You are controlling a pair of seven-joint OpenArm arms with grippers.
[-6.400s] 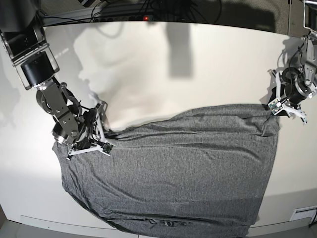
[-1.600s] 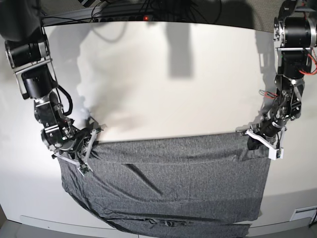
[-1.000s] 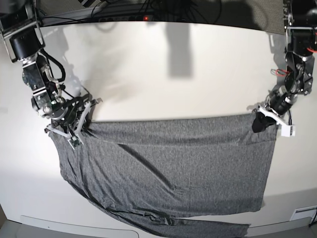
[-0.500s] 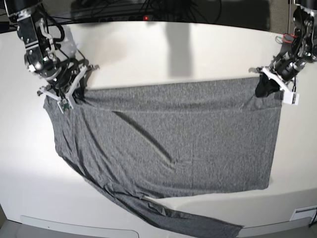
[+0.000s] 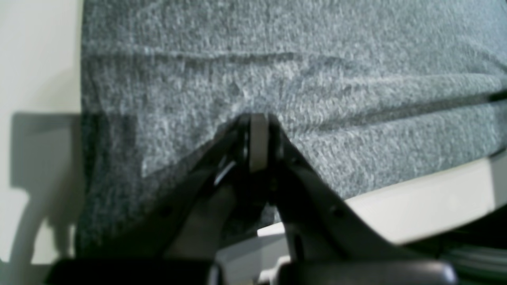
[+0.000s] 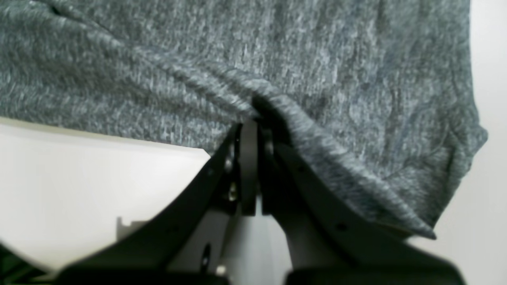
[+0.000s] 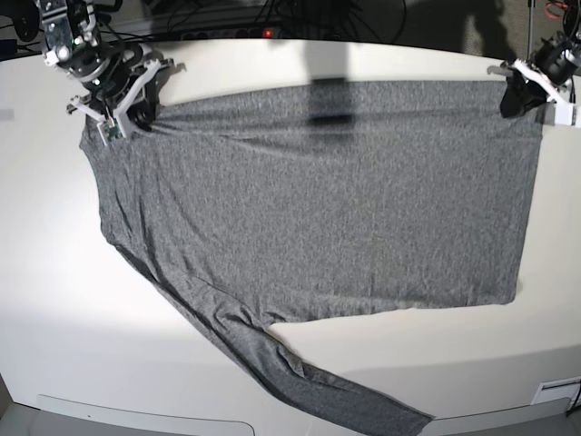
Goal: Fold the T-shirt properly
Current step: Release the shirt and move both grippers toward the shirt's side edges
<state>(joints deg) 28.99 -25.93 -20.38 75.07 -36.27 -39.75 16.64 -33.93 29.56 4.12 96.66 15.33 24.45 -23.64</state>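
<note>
Your base view looks down from high above, nearly straight, taking in the whole table and shirt, with both arms at the far edge. Your left wrist view sits just behind the left gripper, looking along its fingers, very close to the cloth. Your right wrist view does the same behind the right gripper. Each wrist view shares one far shirt corner with the base view: the left gripper at that view's right, the right gripper at its left.
</note>
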